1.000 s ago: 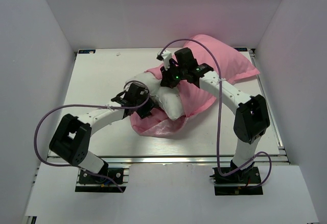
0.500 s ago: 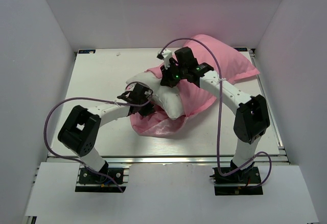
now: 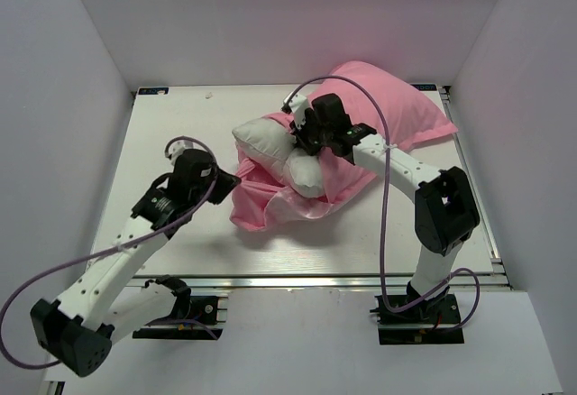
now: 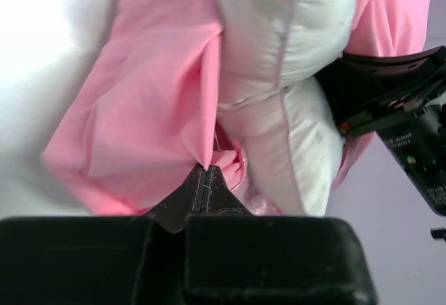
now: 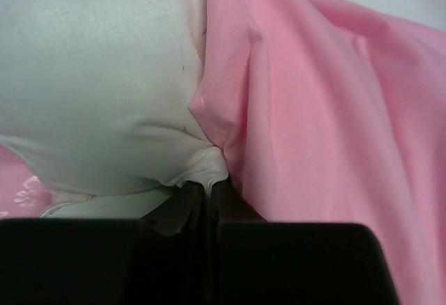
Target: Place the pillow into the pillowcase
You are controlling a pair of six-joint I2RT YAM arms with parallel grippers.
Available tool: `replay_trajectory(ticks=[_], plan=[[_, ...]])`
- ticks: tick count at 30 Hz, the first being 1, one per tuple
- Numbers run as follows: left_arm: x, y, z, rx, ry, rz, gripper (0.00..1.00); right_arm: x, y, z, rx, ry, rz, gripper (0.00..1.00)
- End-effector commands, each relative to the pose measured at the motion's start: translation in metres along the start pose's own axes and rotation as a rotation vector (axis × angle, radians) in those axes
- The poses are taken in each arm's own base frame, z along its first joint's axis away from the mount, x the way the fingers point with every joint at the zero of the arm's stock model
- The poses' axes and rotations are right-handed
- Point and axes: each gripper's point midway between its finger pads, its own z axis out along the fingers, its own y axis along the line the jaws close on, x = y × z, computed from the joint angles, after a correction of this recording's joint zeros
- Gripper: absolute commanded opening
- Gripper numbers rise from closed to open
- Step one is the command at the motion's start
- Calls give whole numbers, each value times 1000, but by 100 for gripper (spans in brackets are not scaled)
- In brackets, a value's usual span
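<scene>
- The pillowcase (image 3: 388,106) lies on the table (image 3: 171,133), its long axis running from the far-right corner to the centre; the pillow (image 3: 266,135) protrudes at the centre, pointing left.
- The left gripper (image 4: 207,180), arm stretched from the near-left edge, is clamped on pillowcase fabric.
- The right gripper (image 5: 207,188), arm arched, is clamped on the pillow.

Left arm (image 3: 117,264), right arm (image 3: 401,162): white rounded links between black boxy joint housings, largest housing at the elbow. Purple cable (image 3: 382,233) in loose loops along each arm, from base to wrist. Black base plates (image 3: 424,318), one per arm, with small fittings and wiring. Left claw (image 4: 202,192), right claw (image 5: 207,195): matte black tapered fingers ahead of a wide black block.
</scene>
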Motion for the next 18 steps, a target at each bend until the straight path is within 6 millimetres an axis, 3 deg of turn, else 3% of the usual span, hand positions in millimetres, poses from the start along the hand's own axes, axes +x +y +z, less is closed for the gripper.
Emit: replay_trajectory(ticks=[1, 7, 13, 18], plan=[[-15, 20, -38, -52, -65, -28, 0, 33, -62, -1, 243, 98, -73, 0], [-31, 28, -78, -49, -133, -84, 0, 73, -73, 14, 299, 201, -151, 0], [-60, 31, -125, -48, -251, -120, 0, 110, -82, 18, 343, 276, -245, 0], [-70, 31, -152, -34, -285, -150, 0, 117, -94, 17, 380, 284, -287, 0]])
